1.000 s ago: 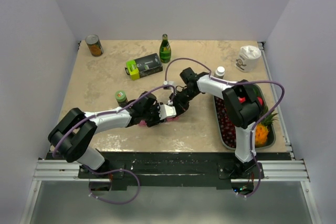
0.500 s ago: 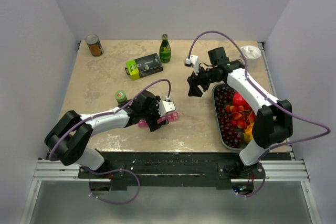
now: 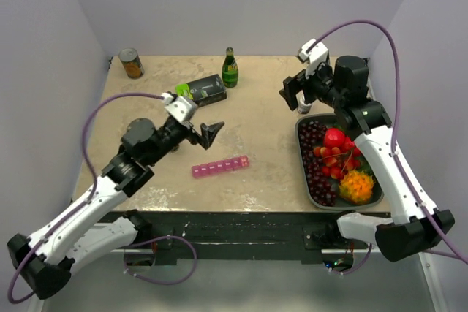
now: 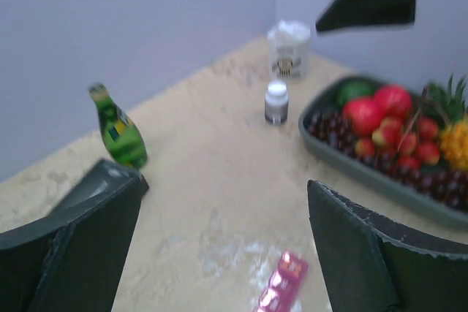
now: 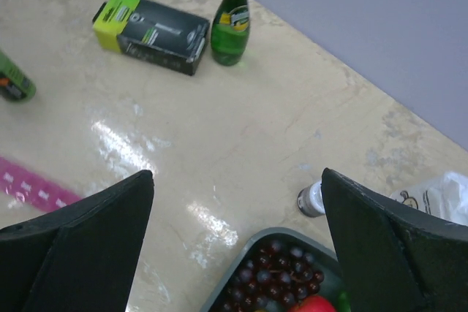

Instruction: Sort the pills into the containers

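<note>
The containers [image 3: 219, 166] are one slim pink pill-organiser strip lying flat at the table's front centre, lids facing up, with nothing touching it. It also shows low in the left wrist view as the containers [image 4: 281, 283] and at the left edge of the right wrist view as the containers [image 5: 33, 186]. My left gripper [image 3: 205, 132] hangs open in the air above and behind the strip, its jaws wide and empty [image 4: 225, 202]. My right gripper [image 3: 294, 96] is open and raised over the tray's far corner, empty too [image 5: 238, 180]. No loose pills show in any view.
A dark fruit tray [image 3: 303, 158] with grapes and other fruit stands at the right. A white-capped bottle [image 5: 313, 199] stands just beyond it. A green glass bottle [image 3: 230, 68], a black-and-green box [image 3: 201, 91] and a can [image 3: 131, 63] stand at the back.
Both grippers were down at the pink strip. Both have opened and swung up and apart, the left almost straight up and the right to the back right. The strip stays on the table.
</note>
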Motion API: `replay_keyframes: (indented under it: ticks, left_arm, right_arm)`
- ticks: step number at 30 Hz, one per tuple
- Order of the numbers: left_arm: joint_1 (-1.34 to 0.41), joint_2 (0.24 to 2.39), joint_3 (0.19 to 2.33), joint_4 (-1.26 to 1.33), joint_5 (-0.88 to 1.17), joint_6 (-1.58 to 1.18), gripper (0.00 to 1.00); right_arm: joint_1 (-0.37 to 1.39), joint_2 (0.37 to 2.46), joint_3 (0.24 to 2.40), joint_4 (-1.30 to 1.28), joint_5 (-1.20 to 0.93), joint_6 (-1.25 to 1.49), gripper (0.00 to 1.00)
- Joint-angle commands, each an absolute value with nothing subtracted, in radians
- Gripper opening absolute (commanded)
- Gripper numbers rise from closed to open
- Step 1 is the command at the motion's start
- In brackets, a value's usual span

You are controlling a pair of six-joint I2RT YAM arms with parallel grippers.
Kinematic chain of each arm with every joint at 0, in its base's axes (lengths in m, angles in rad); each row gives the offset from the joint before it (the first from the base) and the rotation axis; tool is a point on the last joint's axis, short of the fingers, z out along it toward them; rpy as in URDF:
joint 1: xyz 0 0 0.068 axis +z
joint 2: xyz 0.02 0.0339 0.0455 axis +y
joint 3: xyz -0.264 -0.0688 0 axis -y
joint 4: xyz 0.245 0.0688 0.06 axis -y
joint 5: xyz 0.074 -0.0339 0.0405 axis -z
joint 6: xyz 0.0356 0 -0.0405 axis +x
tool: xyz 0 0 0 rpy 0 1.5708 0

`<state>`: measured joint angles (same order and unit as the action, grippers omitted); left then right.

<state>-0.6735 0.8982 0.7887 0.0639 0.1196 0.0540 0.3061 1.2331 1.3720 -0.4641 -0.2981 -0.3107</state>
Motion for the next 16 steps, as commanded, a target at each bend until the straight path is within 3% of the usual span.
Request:
replay_keyframes:
  ticks: [1,8,16]
  left_arm:
    - [-0.666,0.789,0.874,0.083,0.003,-0.110,0.99]
    - [-0.664,0.739,0.917,-0.141,-0.038,-0.046,0.99]
    - [-0.664,0.683,0.900,-0.156,-0.058,-0.035,0.99]
  right_arm:
    - [0.302,1.184,1.385,-0.388,-0.120,-0.043,0.99]
    - [0.295,1.121,1.442,-0.449,-0.074,-0.064,0.99]
    - [0.272,1.109,1.439,-0.459,-0.138,-0.074,0.99]
